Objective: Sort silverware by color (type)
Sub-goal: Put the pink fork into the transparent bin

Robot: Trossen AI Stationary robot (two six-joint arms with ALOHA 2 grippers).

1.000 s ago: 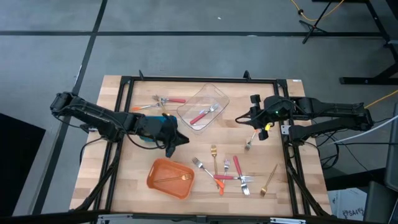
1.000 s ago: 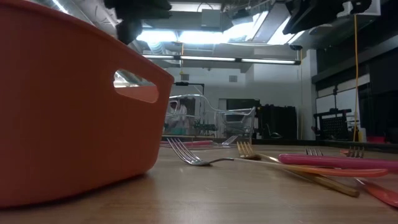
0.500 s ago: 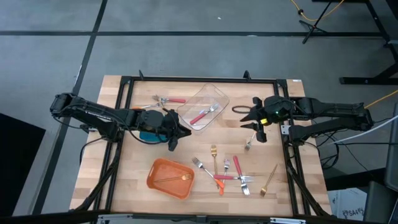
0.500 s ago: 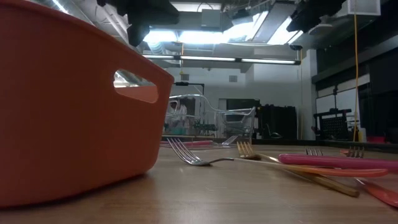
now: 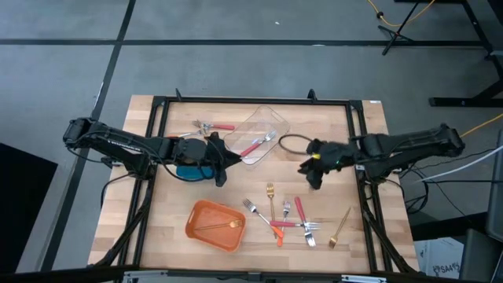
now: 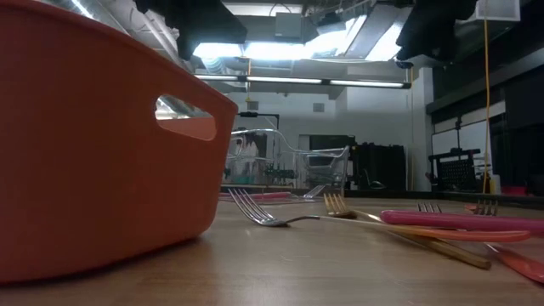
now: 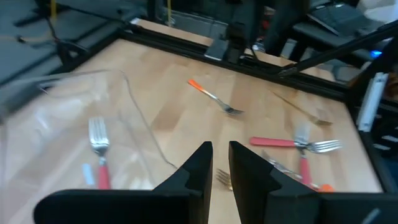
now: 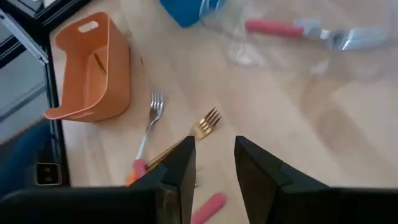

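Several forks lie flat on the wood near the right: a gold one, an orange-handled one, red-handled ones and another gold one. An orange-handled fork lies apart, below my right arm. One gold fork rests in the orange container. A red-handled fork lies in the clear container, and another red-handled one lies at the far left. My left gripper hovers beside the clear container, open by a narrow gap, holding nothing. My right gripper hangs open and holds nothing.
A blue container sits under my left arm. The orange container fills the low view's left, with forks beside it. A black frame rims the table. Bare wood shows between the clear container and the fork cluster.
My right gripper has swung from the right rail toward the table's left and near side, still moving, its fingers now past the lone orange-handled fork. My left gripper has drifted a little toward the far edge, closer to the clear container. No fork has moved.
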